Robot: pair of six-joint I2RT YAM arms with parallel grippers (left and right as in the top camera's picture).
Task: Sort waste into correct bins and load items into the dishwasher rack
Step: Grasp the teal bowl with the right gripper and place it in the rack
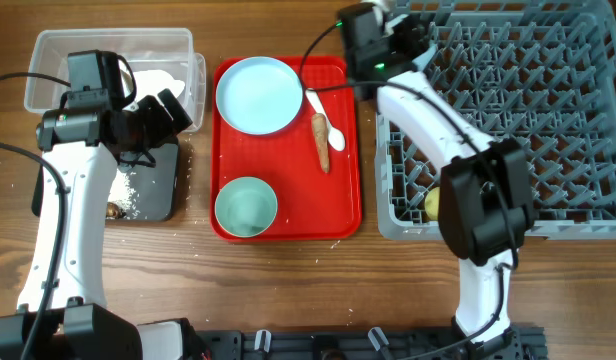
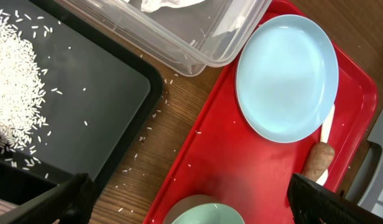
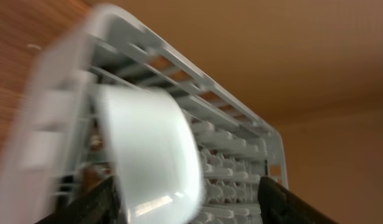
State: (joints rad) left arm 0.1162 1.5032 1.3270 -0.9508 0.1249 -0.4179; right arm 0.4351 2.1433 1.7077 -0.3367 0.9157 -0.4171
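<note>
Filling the black tray [image 2: 110,81]: rice grains [image 2: 11,81]; the clear tub [image 2: 207,46] holds tissue [image 2: 161,5].

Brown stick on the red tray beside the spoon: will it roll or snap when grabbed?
The brown stick looks rounded and tapered, so it may roll on the smooth red tray if nudged. It seems to be food: probably light, possibly snapping under a hard pinch. The touching spoon may shift too.
</note>
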